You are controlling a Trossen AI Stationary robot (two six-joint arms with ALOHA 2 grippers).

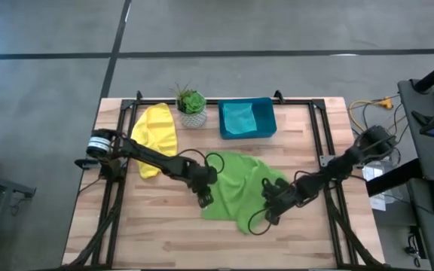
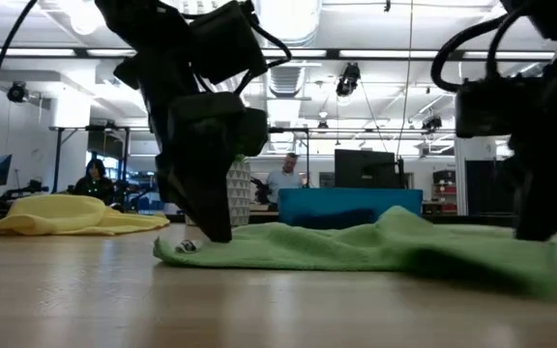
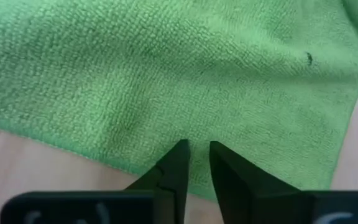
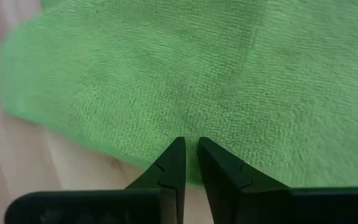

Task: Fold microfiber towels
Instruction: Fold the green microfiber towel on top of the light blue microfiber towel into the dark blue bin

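Observation:
The light green towel [image 1: 238, 184] lies rumpled on the middle of the table and shows in the low view [image 2: 356, 246]. My left gripper [image 1: 204, 197] is down at its left near edge, fingers nearly together on the cloth. My right gripper [image 1: 271, 207] is down at its right near edge, likewise. The yellow towel [image 1: 157, 134] lies bunched at the far left. A teal towel [image 1: 239, 117] lies in the tray [image 1: 268, 120]. The blue towel does not show. My left gripper pinches the green towel just inside its edge [image 3: 194, 134] between its two fingertips [image 3: 178, 155], with a narrow strip of cloth between them. The fingers slant down from the table's left. The towel lies on the table, slack; one layer or several, I cannot tell. My right gripper pinches the green towel just inside its edge [image 4: 190, 127] between its two fingertips [image 4: 176, 152], which stand almost together. The fingers slant down from the table's right. The cloth lies on the table around them, slack.
A small potted plant [image 1: 192, 105] stands at the far edge between the yellow towel and the tray. A black frame rail [image 1: 324, 135] runs along the table's sides. Bare wood [image 1: 164, 233] lies near the front edge. People sit in the room beyond [image 2: 283, 179].

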